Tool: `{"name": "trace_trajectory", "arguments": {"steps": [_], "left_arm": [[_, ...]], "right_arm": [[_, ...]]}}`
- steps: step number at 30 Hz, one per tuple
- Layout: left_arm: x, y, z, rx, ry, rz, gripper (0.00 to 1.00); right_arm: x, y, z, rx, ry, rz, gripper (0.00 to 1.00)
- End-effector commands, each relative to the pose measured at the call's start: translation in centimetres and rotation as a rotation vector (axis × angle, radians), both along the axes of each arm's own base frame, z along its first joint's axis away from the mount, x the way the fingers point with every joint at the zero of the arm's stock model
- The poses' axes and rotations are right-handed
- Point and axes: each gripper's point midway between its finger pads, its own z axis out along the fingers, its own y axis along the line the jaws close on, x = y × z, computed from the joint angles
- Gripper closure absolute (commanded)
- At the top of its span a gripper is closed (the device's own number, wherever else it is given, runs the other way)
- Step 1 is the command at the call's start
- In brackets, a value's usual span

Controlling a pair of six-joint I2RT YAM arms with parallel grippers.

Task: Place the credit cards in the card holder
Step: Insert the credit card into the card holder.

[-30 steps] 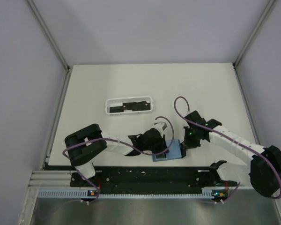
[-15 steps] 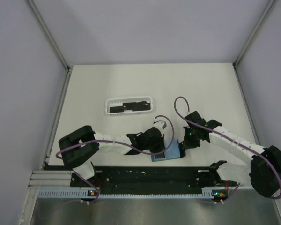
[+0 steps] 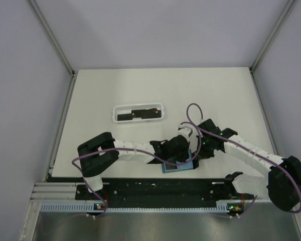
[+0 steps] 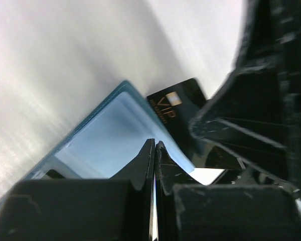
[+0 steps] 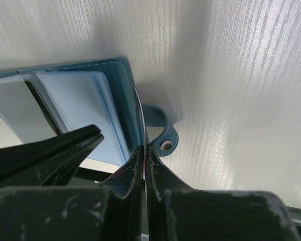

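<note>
Teal-blue soft card holder (image 3: 174,168) lies open at the near edge of the tabletop (image 3: 140,90). The right tool (image 5: 143,163) is pinched on a black VIP credit card. The left tool (image 4: 154,150) is closed over the sleeves, gripping nothing I can see. The black VIP credit card (image 4: 178,108) slants out just past its tips.

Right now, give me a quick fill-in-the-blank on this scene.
The black card by the card holder reads ___ in gold. The card holder lies ___, not folded shut. The basket with other cards is ___. The ___ hand pinches the black card by the snap tab.
Missing: VIP; open; white; right.
</note>
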Motion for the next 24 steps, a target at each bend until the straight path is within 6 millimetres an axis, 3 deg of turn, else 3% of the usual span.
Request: {"name": "trace_trajectory", "arguments": {"steps": [1, 8, 17, 24], "left_arm": [[0.8, -0.1, -0.2, 0.038, -0.037, 0.035, 1.00], [0.4, 0.2, -2.3, 0.054, -0.001, 0.049, 1.00], [-0.3, -0.6, -0.8, -0.004, 0.002, 0.040, 1.00], [-1.0, -0.6, -2.0, 0.019, 0.028, 0.027, 1.00]], "right_arm": [[-0.4, -1.3, -1.6, -0.061, 0.018, -0.021, 1.00], [-0.4, -1.3, -1.6, -0.063, 0.018, -0.022, 1.00], [-0.3, -1.4, -1.6, -0.066, 0.017, -0.023, 1.00], [-0.4, -1.3, -1.7, -0.065, 0.019, -0.022, 1.00]]}}
